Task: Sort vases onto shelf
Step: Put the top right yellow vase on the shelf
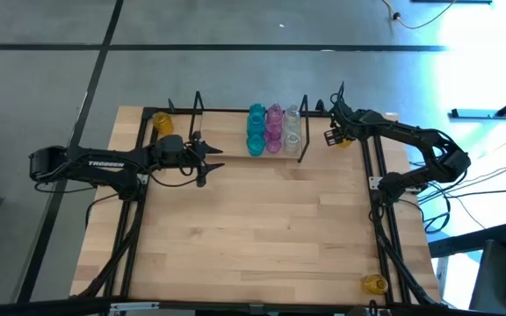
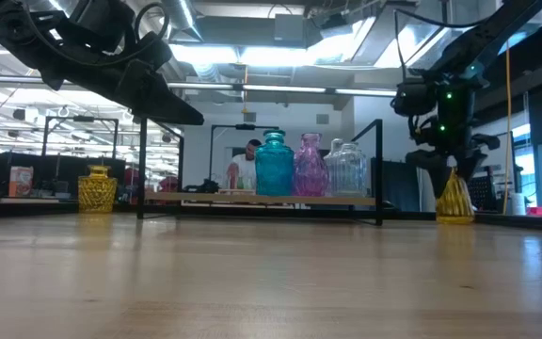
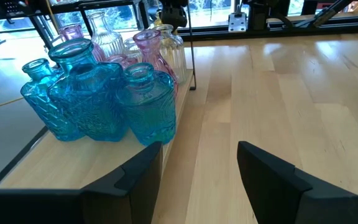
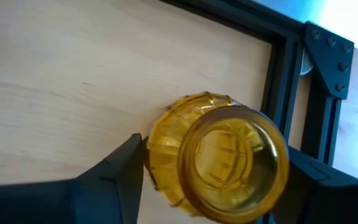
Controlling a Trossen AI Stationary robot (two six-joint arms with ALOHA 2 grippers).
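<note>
Step in hand: yellow vase (image 4: 219, 155) at far right table (image 1: 262, 237) corner straddled by right tool (image 1: 334, 135), fingers apart either side, grip not yet closed. Next move judged: clamp, lift, carry to shelf (image 1: 227, 151).

Teal vases (image 1: 256, 128), pink vases (image 1: 274, 125), clear vases (image 1: 292, 125) already grouped on shelf.

Left tool (image 3: 197, 171) spread, empty, poised over shelf's bare end.

Black wire upright (image 1: 304, 128) stands between right tool and shelf board.

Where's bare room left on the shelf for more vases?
The shelf is bare from its left wire frame to the teal vases, with the left gripper there. Teal, pink vases and clear vases crowd the end by the right frame.
</note>
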